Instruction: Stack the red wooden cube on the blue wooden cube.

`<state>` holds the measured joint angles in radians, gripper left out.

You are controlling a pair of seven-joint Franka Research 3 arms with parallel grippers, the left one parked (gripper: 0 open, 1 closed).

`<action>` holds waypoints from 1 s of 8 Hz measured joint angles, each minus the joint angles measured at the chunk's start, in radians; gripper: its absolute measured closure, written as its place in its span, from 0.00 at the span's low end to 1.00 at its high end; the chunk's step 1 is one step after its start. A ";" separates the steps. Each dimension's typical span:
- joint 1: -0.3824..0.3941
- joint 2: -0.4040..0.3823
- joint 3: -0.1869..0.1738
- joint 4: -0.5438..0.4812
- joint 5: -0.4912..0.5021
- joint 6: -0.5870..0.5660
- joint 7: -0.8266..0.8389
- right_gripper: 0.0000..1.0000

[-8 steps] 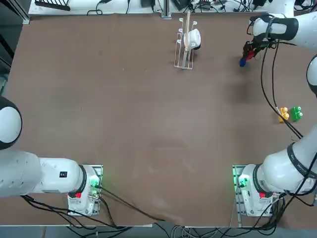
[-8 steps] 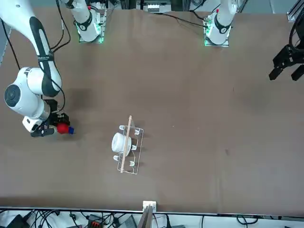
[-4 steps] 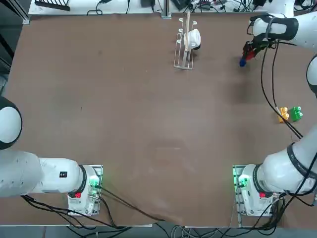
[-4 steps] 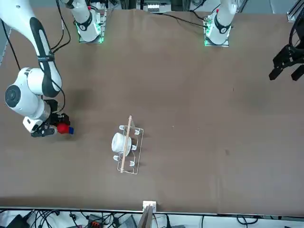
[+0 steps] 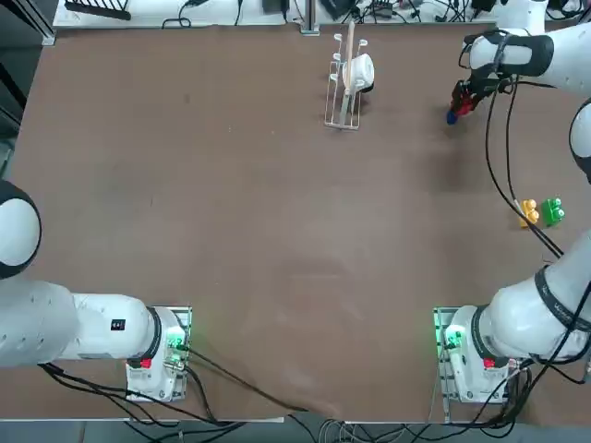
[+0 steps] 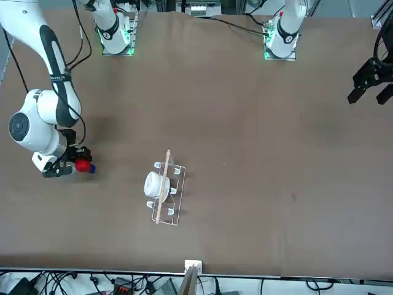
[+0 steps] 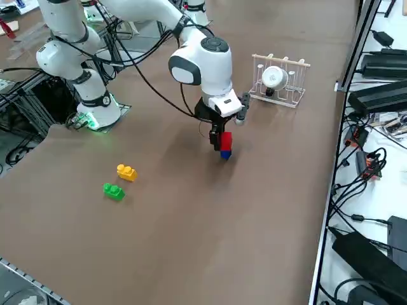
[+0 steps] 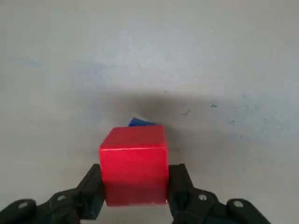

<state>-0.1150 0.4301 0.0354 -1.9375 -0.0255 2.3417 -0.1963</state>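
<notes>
Between the two fingers of the right end effector (image 8: 135, 189), which is closed on it, sits the red wooden cube (image 8: 134, 168). Directly beneath that, mostly hidden by it in the wrist view, lies the blue wooden cube (image 7: 226, 154); whether the two cubes touch, I cannot tell. Farther out on the desk (image 7: 191, 235) are a yellow studded block (image 7: 126, 172), a green studded block (image 7: 114, 192) and, well apart, a white rack (image 7: 278, 81) with a white cup (image 7: 275, 77).

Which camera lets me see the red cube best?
The right wrist view: the red cube looks biggest there, between the right gripper's fingers. The right side view shows it above the blue cube. The top and front views show it small.
</notes>
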 joint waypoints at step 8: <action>0.000 0.000 0.000 0.000 0.000 0.000 0.000 0.30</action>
<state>-0.1150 0.4301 0.0356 -1.9375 -0.0255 2.3416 -0.1963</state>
